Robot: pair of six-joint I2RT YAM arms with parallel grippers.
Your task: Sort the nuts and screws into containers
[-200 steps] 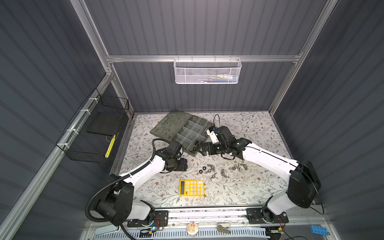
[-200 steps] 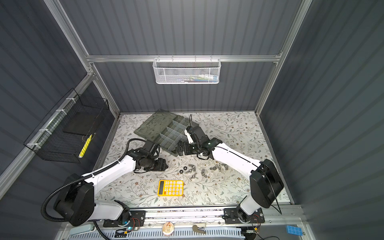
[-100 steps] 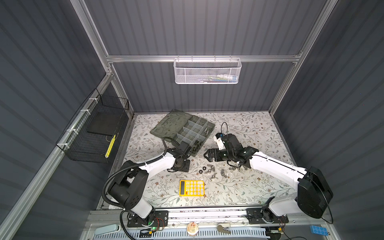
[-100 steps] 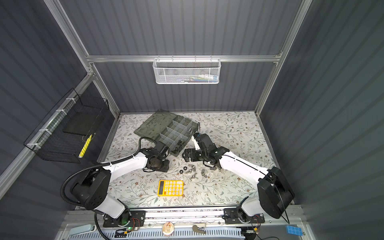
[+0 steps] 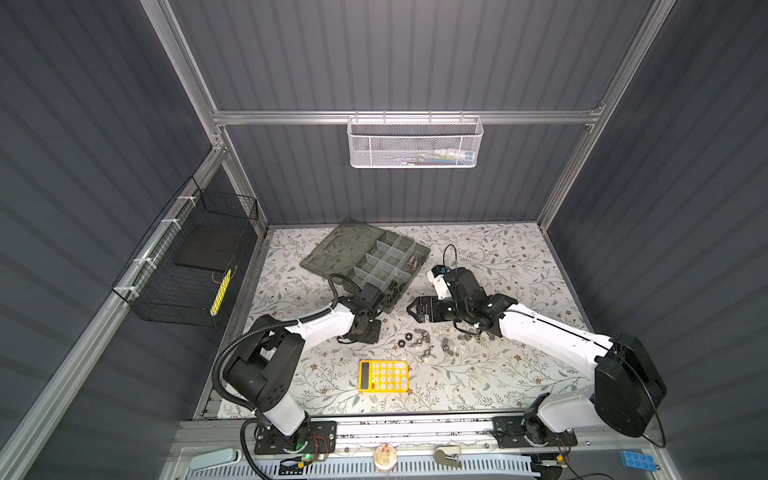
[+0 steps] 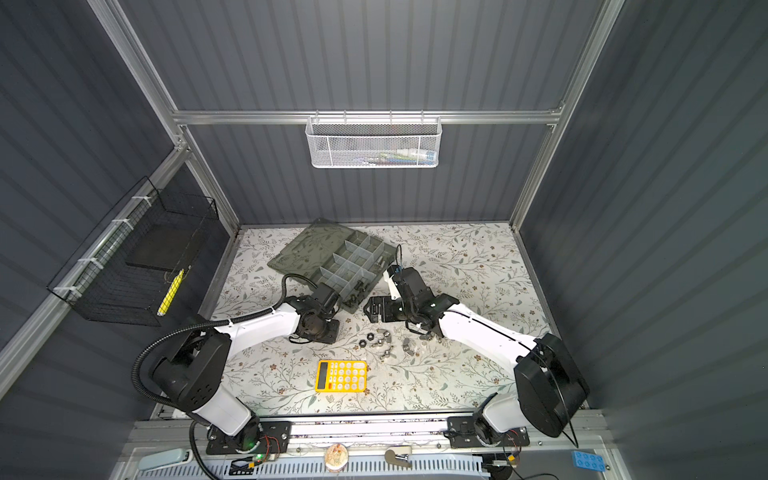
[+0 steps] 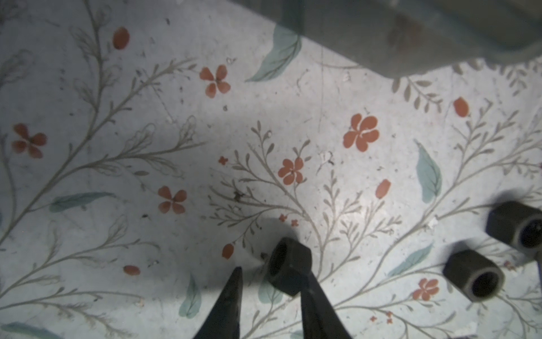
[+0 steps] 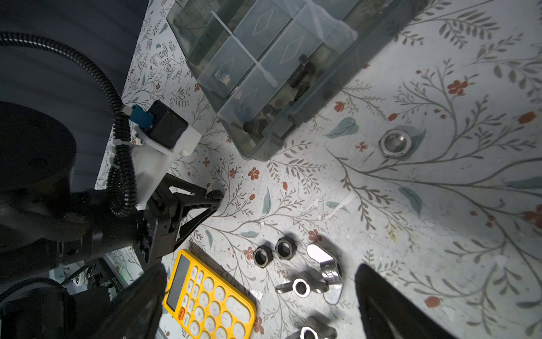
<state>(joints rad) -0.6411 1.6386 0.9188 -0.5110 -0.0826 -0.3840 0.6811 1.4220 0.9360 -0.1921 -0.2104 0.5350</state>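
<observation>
The grey-green organiser [image 5: 357, 253] [image 6: 328, 249] lies open at the back, with black screws [image 8: 299, 72] in a near compartment. In the left wrist view my left gripper [image 7: 265, 276] stands low over the mat. A black hex nut [image 7: 289, 270] leans on one fingertip and a narrow gap separates it from the other. In both top views it [image 5: 380, 329] [image 6: 339, 328] sits by the organiser's near corner. Two more black nuts [image 8: 262, 256] and silver wing nuts [image 8: 325, 270] lie under my right gripper [image 8: 261, 274] [image 5: 413, 311], which is wide open and empty.
A yellow calculator [image 5: 383, 376] [image 8: 205, 302] lies in front of the loose hardware [image 5: 446, 349]. One silver hex nut [image 8: 394, 143] lies apart beside the organiser. A white mesh basket [image 5: 415, 143] hangs on the back wall and a black wire basket [image 5: 187, 266] on the left wall.
My left gripper came down toward the mat and its jaws narrowed around the black nut. The right gripper drew back from the organiser toward the loose parts, still wide open.
</observation>
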